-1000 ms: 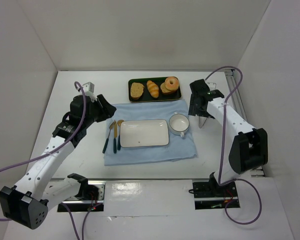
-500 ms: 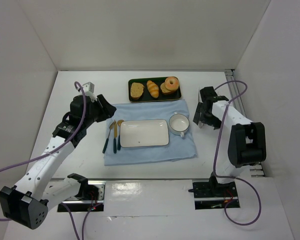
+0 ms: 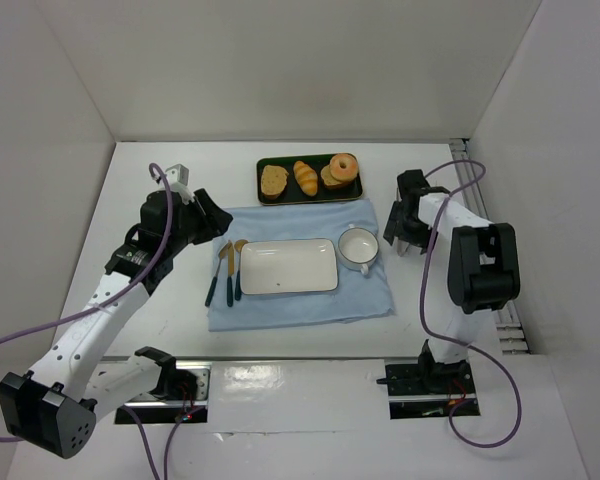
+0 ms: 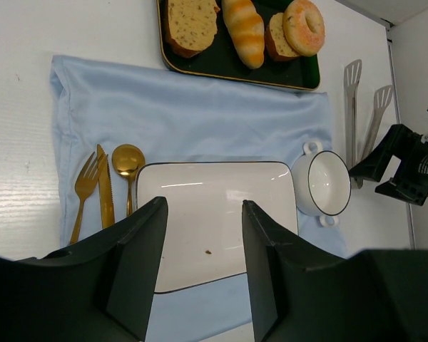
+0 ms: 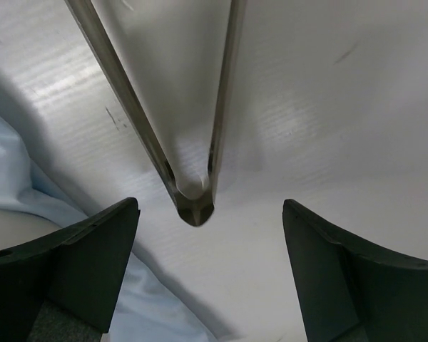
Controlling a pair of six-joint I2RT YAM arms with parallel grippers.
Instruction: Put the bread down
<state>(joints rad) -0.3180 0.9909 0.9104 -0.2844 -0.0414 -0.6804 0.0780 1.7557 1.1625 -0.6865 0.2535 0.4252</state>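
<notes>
The golden, ridged croissant-like bread roll [image 4: 244,32] lies untouched in the dark rectangular tray [image 4: 299,73] at the far side of the counter. The right pincer [image 5: 208,249] sits low over the white counter, fingers spread wide to either side of the hinge end of the steel tongs [image 5: 194,203] (probably the tool meant to lift the bread), not yet closed on them. The left pincer [image 4: 203,263], likewise apart and empty, hovers to the left of the white rectangular plate [image 4: 200,206], seemingly the landing spot.

White table [image 3: 230,165], blue cloth [image 3: 300,305], dark tray [image 4: 285,71], tongs [image 4: 353,114]
</notes>
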